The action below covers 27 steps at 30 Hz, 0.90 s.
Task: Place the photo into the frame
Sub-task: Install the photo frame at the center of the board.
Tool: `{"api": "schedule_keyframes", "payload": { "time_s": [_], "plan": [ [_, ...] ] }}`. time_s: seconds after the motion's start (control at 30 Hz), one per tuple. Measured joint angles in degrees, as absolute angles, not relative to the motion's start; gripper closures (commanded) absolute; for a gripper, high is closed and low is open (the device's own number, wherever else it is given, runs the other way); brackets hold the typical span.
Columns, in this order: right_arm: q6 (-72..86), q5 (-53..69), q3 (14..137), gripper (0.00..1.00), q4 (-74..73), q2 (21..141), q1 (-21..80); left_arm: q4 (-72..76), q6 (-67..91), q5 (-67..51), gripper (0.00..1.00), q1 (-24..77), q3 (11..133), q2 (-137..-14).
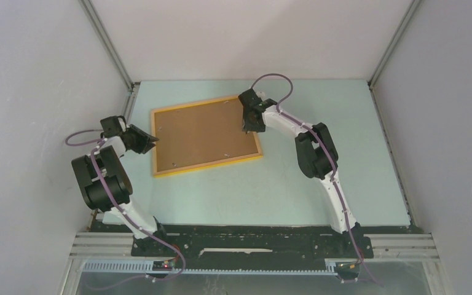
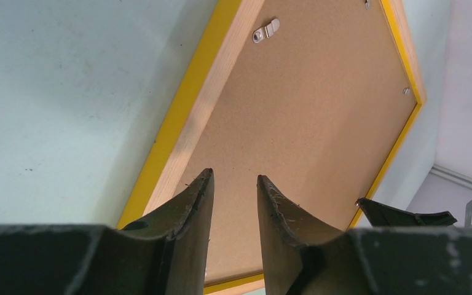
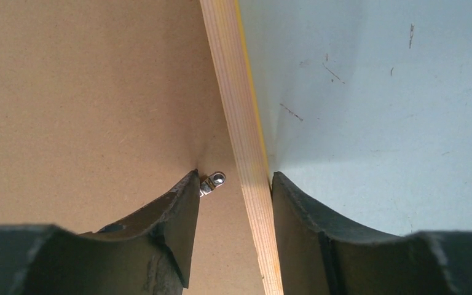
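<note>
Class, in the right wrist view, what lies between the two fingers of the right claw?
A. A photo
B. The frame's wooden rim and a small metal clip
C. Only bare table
B: the right claw straddles the rim of the frame, one finger over the brown backing board beside the clip, the other over the table.

Top cam, high at 6 o'clock, looks down; wrist cams v. close at 9 and 3 o'clock; all share the frame.
</note>
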State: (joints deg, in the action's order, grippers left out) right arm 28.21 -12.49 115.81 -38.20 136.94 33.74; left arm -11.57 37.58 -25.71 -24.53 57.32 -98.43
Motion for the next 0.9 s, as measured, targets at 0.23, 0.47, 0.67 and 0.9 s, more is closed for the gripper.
{"api": "schedule_keyframes", "payload": {
  "time_s": [0.23,0.47,0.67,0.9],
  "plan": [
    [27.8,-13.0,115.3,0.41,-37.8,136.6,33.7,-11.7,37.6,-25.7,0.62,-24.5,57.3,-98.4],
    [27.1,-11.2,114.5,0.37,-36.6,136.4,33.9,-11.7,37.6,-25.7,0.62,-24.5,57.3,-97.9],
    [26.9,-11.8,114.4,0.41,-36.6,136.3,34.1,-11.7,37.6,-25.7,0.62,-24.5,57.3,-97.8],
    [25.8,-14.7,116.2,0.41,-40.9,136.5,35.6,-11.7,37.6,-25.7,0.62,-24.5,57.3,-97.8]
  ]
}}
